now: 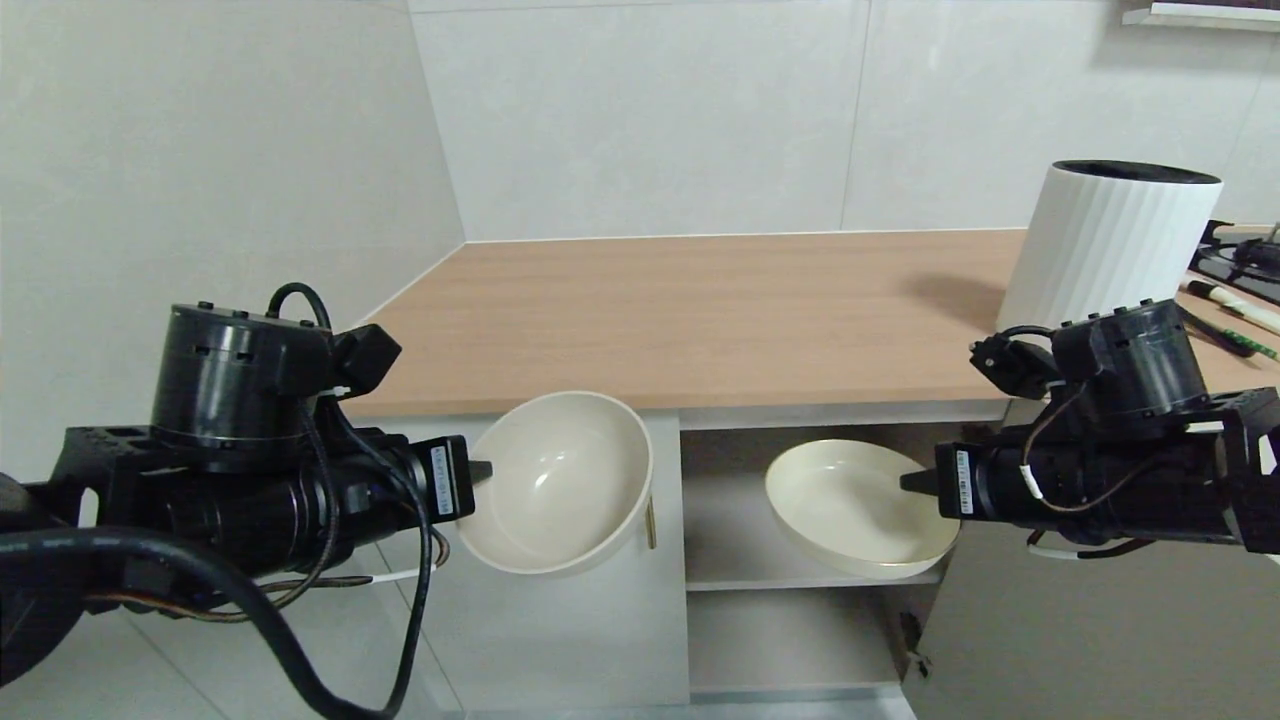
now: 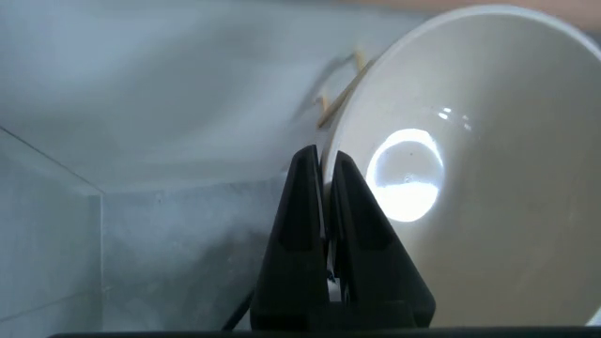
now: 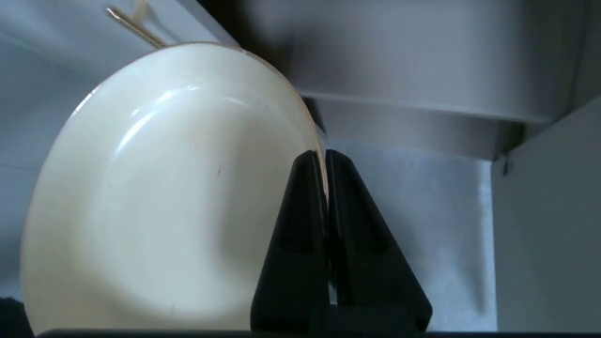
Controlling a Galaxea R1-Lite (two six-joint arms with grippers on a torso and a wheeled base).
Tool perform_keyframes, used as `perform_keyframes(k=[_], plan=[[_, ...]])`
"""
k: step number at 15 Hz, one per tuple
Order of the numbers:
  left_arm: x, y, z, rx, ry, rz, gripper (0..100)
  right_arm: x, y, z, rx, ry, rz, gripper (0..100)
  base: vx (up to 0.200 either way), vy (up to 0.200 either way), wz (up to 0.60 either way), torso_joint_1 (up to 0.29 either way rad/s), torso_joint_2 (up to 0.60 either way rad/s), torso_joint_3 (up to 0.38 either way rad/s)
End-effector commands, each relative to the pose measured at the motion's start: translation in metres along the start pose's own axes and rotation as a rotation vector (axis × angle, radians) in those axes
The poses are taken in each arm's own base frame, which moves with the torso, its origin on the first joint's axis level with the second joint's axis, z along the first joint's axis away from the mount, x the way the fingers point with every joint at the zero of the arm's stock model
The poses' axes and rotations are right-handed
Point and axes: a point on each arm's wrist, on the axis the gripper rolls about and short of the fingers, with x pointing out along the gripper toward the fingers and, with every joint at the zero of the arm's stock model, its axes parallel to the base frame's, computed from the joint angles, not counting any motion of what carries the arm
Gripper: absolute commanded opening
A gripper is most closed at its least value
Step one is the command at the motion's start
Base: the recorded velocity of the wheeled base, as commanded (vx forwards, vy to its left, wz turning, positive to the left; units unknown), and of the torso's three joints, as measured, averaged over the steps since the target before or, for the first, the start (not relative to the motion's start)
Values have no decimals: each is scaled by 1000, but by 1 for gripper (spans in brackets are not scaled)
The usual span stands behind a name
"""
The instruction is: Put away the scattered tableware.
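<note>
A deep cream bowl (image 1: 560, 480) hangs tilted in front of the closed cabinet door, gripped at its rim by my left gripper (image 1: 482, 470). In the left wrist view the black fingers (image 2: 310, 202) are clamped on the rim of that bowl (image 2: 470, 169). A shallow cream plate (image 1: 850, 505) is held by its edge in my right gripper (image 1: 915, 483), in front of the open cabinet's shelf. The right wrist view has the fingers (image 3: 315, 202) pinching the edge of this plate (image 3: 169, 178).
Below the wooden countertop (image 1: 700, 310), the cabinet has an open compartment with a grey shelf (image 1: 740, 545) and a closed door with a brass handle (image 1: 650, 522) to its left. A white ribbed cylinder (image 1: 1110, 245) stands on the counter at right, near utensils (image 1: 1235, 310).
</note>
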Motion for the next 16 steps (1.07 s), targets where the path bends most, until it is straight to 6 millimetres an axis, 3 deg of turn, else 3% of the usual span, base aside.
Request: perform_keyframes(k=[1,10,16], plan=[[5,0,-1,0,13,6,0,5,-1,-2,-1,16,-5,0,0,0,0,-183,466,276],[8,1,-3,1,24,11,0,17,-3,-6,-4,42,-15,0,0,0,0,-154,458,303],[8,1,-3,1,23,11,0,24,-4,-9,-6,61,-22,0,0,0,0,-23,94,70]])
